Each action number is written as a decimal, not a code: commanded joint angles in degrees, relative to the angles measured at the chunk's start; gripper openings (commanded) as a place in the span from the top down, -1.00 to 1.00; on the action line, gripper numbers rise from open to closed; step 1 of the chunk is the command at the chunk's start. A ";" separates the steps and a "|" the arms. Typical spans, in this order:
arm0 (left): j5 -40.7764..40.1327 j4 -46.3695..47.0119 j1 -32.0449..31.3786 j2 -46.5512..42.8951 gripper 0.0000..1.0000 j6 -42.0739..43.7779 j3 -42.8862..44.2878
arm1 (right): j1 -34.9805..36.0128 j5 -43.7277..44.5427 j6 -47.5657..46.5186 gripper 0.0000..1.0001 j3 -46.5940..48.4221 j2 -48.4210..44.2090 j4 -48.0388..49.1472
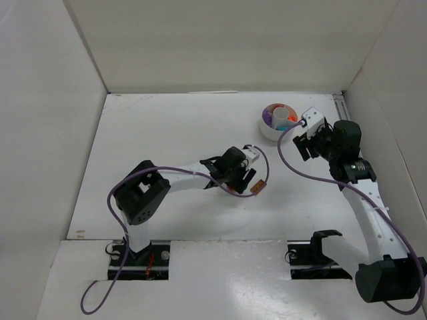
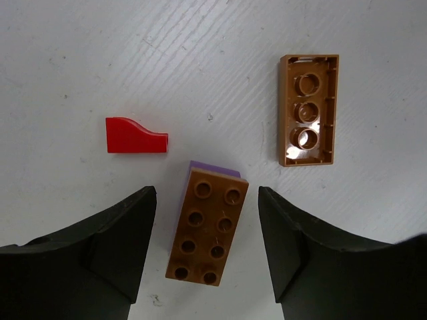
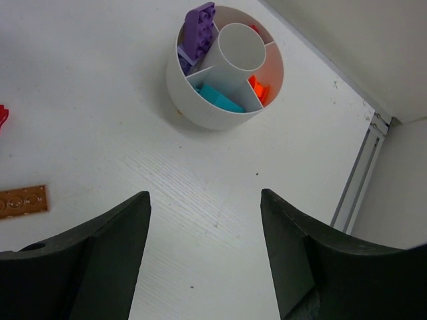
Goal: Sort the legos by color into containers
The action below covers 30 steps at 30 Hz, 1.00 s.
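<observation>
**Left pincer lines up on a brown brick while the right waits by the tub**

Out in the middle of the worktop (image 1: 167, 133), the left pincer (image 2: 207, 197) hangs with its jaws apart, one on each side of a studded brown brick (image 2: 207, 230). Neither finger touches it. The brick's long sides run roughly parallel to the fingers, which looks deliberate: closing would catch it across its narrow width.

There is a snag. A purple piece (image 2: 215, 168) pokes out at the brick's far end, either under it or hard against it; the wrist view does not settle which. A grip may well drag both colours along together.

Close by lie a second brown brick (image 2: 308, 110), flipped hollow side up, and a small red sloped piece (image 2: 133, 135), both loose and clear of the fingers.

Over near the far right corner sits the white tub (image 3: 200, 113). Purple bricks (image 3: 199, 30) fill one wedge, teal (image 3: 220, 99) the next and orange (image 3: 259, 88) another, so much of the sorting looks done. No brown shows in any wedge on view.

The right pincer (image 3: 205, 200) hovers on the tub's near side with its jaws spread and nothing between them. It looks parked there to leave the left arm room. The upturned brown brick (image 3: 23, 200) shows at the left edge of its view.
</observation>
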 commanded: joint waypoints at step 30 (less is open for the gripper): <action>30.18 29.32 5.69 -37.79 0.60 0.70 -23.34 | 2.86 -51.73 -4.81 -0.72 -5.07 4.87 8.55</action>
